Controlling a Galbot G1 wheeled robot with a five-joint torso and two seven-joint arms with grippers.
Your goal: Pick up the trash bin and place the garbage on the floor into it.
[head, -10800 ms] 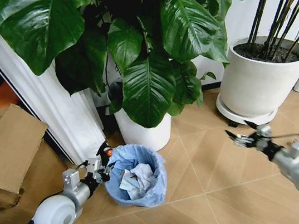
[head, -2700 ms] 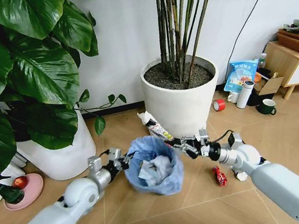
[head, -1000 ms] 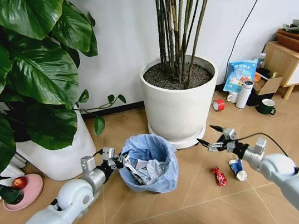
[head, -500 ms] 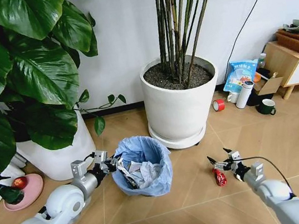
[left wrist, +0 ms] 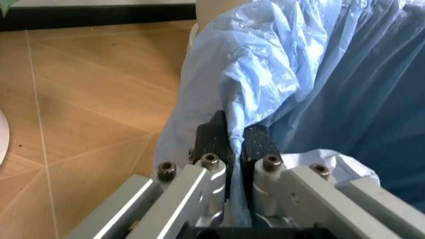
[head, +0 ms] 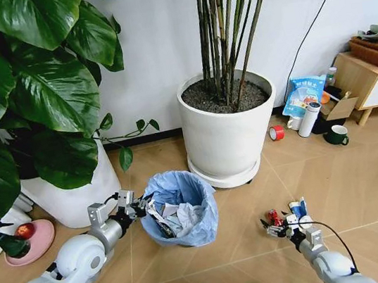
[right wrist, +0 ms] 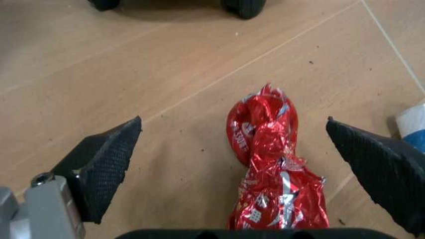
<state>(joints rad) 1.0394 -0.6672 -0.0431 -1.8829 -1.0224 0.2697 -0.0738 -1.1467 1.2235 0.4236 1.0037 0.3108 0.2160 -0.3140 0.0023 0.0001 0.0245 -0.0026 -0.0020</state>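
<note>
The trash bin (head: 186, 220), small and lined with a crinkly light-blue bag (left wrist: 299, 74), stands on the floor in front of the big white pot and holds crumpled paper wads. My left gripper (head: 139, 207) is shut on the bag's rim, the blue plastic pinched between its black fingers (left wrist: 212, 139). My right gripper (head: 281, 226) hangs low over the floor to the right of the bin, open. Its fingers (right wrist: 106, 159) stand wide on either side of a twisted red wrapper (right wrist: 269, 164), which also shows in the head view (head: 273, 218). A blue-white scrap (head: 297, 208) lies just beyond it.
A large white pot (head: 229, 132) with tall stalks stands on castors (right wrist: 242, 7) just behind. A leafy plant's white pot (head: 83, 193) and a pink dish (head: 22, 241) are at the left. At the back right are a red tape roll (head: 277, 132), a white cylinder (head: 309, 119), a mug (head: 336, 135) and a wooden cabinet (head: 372, 82).
My right gripper left the bin's rim, swung right and sank to the floor, now straddling the red wrapper. The tube wrapper it held lies in the bin. The bin shifted slightly left with my left gripper.
</note>
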